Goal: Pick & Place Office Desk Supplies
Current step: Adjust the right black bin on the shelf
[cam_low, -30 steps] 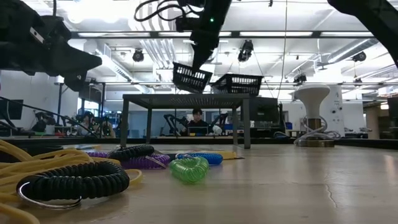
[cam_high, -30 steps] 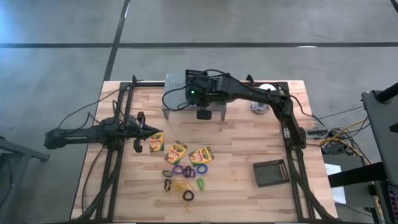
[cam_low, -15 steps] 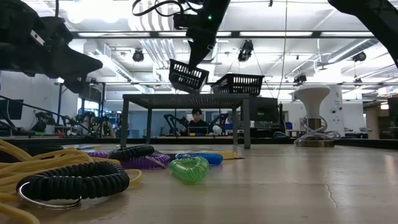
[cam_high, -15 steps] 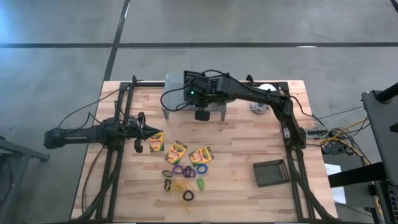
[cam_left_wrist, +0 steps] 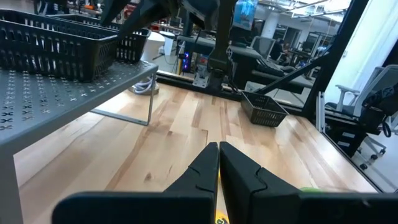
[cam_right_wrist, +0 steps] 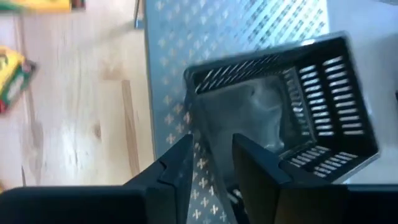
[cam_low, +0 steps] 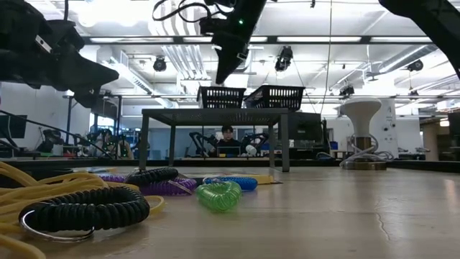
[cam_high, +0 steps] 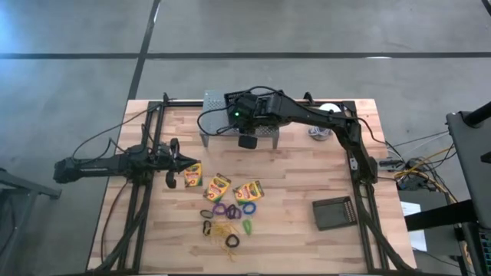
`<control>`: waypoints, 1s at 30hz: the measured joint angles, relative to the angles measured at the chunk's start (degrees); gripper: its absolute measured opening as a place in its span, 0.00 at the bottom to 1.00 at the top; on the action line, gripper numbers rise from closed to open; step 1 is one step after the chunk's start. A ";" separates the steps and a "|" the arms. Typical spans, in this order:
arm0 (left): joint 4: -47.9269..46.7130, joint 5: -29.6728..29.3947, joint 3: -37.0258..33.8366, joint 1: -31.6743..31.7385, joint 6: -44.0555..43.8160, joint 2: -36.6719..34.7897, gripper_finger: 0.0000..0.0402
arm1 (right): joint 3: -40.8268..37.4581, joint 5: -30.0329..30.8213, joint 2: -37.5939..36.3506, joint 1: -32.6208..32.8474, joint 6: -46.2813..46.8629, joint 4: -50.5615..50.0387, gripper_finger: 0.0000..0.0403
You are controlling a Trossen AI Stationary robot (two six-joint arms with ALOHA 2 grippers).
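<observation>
My right jaws (cam_right_wrist: pixel 208 158) stand parted astride the near wall of the mesh basket (cam_right_wrist: pixel 292 106), now sitting level on the grey stand (cam_right_wrist: pixel 180 37). Lifting crookedly could snag that wall and tip it off. My left jaws (cam_left_wrist: pixel 217 163) wait shut.

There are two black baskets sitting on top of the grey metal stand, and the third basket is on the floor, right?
Not the floor. The high view shows the third basket on the wooden table. The low view does show two baskets on the grey stand.
</observation>
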 joint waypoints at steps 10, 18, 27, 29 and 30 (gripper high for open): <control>-0.02 0.01 0.00 0.00 0.00 0.00 0.05 | 7.83 1.95 -2.08 -3.26 13.11 -23.25 0.27; -0.01 -0.01 0.00 0.00 0.00 0.07 0.05 | -0.76 7.74 -8.08 -13.19 19.14 -24.42 0.18; -0.02 0.01 -0.01 0.00 0.00 0.07 0.05 | -14.24 -0.71 -15.12 -22.49 24.53 -23.11 0.11; -0.01 0.01 -0.01 0.00 0.00 0.07 0.05 | -17.89 -1.11 -16.01 -22.53 24.41 -20.66 0.10; -0.02 -0.01 -0.01 0.00 0.00 0.07 0.05 | -19.56 -1.72 -16.55 -22.49 24.09 -18.77 0.10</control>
